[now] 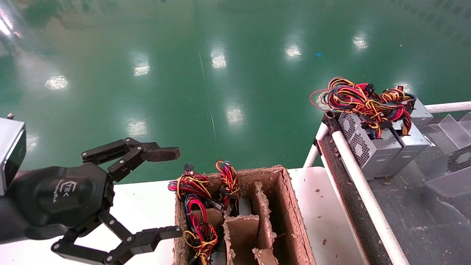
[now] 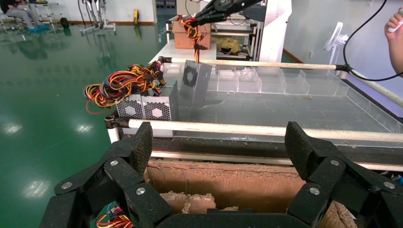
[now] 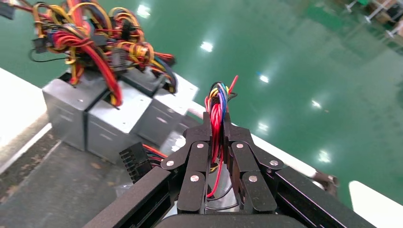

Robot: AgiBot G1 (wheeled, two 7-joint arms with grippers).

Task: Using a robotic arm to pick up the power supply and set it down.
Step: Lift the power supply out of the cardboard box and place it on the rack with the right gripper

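Green glossy floor [image 1: 220,73] spreads under everything, with a white table [image 1: 147,198] at the near edge and one dark belt [image 1: 404,206] framed by white tube rails [image 1: 364,187] on the robot's right.

One cardboard box [image 1: 290,206] stands on the table, split by torn cardboard dividers [image 1: 263,209]. Its left-hand compartments hold units topped with tangled red, yellow and blue wire bundles [image 1: 195,206].

Three silver boxes [image 3: 114,123] sit together at the belt's corner. Two of them show round fan grilles [image 2: 142,108] toward the cardboard box, and one heap of coloured wires [image 1: 364,99] lies across their tops.

The power supply [image 2: 194,81] hangs tilted by its own wires just beside those boxes, over the belt. Whether its lower edge touches the belt cannot be told.

The right gripper [image 3: 216,118], at the end of the robotic arm [image 2: 237,5], is above it, fingers pressed together on the red, yellow and blue wire bundle [image 3: 217,102].

The left gripper [image 1: 176,191] hovers at the table's left side beside the cardboard box, its two fingers [image 1: 162,154] spread wide, holding nothing.
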